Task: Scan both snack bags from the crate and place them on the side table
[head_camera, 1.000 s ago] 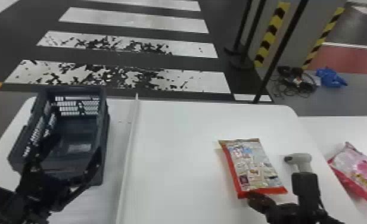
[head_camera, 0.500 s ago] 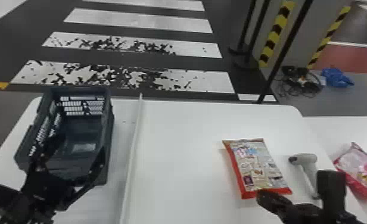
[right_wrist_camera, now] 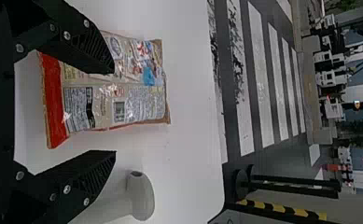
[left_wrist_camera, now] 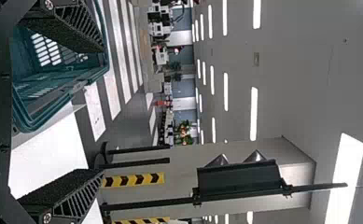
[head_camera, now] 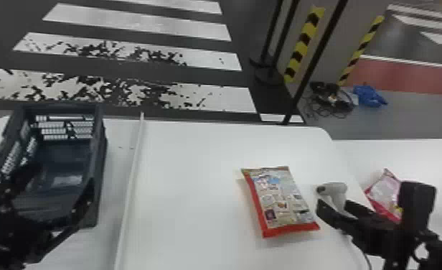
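"Your right hand point(head_camera: 334, 208) has its fingers well apart, near the red-edged snack bag point(head_camera: 281, 201) and the scanner point(head_camera: 337, 188)."

"And the left?"

"Your left hand point(head_camera: 62, 179) is open too, at the near end of the crate point(head_camera: 97, 154)."

"So where are the bags?"

"The red-edged one lies flat on your counter point(head_camera: 184, 201), its broad red band at the end nearer you. The scanner lies just beside it, to your right. Past that, the pink snack bag point(head_camera: 381, 194) rests on the side counter point(head_camera: 428, 161), partly hidden behind your right arm."

"What runs down the counter?"

"A pale rail point(head_camera: 132, 172), between your crate on the left and the red-edged bag."

"And beyond?"

"On the floor past the counters, you have dark cables point(head_camera: 329, 104) near a blue bundle point(head_camera: 369, 96), a tall black post point(head_camera: 313, 61), and a crosswalk point(head_camera: 224, 97) with its white stripes worn in patches."
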`<action>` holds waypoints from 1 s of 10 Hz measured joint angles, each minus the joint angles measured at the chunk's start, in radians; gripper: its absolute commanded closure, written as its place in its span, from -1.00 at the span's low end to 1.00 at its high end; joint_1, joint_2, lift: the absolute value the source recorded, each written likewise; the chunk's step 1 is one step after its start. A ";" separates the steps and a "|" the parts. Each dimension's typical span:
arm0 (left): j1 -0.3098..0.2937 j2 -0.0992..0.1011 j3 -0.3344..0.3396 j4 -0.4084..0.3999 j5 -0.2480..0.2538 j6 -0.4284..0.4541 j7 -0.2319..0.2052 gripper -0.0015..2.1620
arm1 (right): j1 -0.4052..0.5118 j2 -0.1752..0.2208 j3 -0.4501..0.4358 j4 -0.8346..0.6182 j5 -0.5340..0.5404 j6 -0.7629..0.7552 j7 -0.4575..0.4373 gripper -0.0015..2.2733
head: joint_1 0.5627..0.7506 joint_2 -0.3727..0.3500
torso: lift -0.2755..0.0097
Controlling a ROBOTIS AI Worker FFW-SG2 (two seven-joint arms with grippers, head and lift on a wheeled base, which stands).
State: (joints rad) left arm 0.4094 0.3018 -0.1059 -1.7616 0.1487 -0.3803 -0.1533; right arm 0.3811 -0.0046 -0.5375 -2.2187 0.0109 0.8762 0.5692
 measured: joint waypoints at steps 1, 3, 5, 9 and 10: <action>0.001 -0.001 0.000 -0.006 0.000 0.021 0.006 -0.92 | -0.033 0.000 -0.037 0.033 0.025 -0.002 0.009 -0.94 | 0.41 -0.76 | 0.24; 0.000 -0.009 0.000 -0.036 -0.006 0.141 0.035 -0.92 | -0.119 0.000 -0.109 0.131 0.095 -0.019 0.061 -0.94 | 0.41 -0.91 | 0.24; -0.001 -0.024 0.004 -0.059 -0.015 0.256 0.059 -0.92 | -0.193 0.000 -0.155 0.224 0.132 -0.035 0.090 -0.95 | 0.41 -0.94 | 0.24; 0.013 -0.098 -0.001 -0.119 -0.087 0.342 0.062 -0.92 | -0.328 -0.050 -0.170 0.482 0.195 -0.129 0.171 -0.95 | 0.41 -0.94 | 0.24; 0.016 -0.114 -0.006 -0.122 -0.109 0.352 0.062 -0.92 | -0.363 -0.075 -0.177 0.548 0.231 -0.199 0.181 -0.95 | 0.41 -0.94 | 0.24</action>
State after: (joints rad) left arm 0.4254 0.1875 -0.1121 -1.8841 0.0398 -0.0281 -0.0915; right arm 0.0177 -0.0795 -0.7149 -1.6708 0.2419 0.6768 0.7499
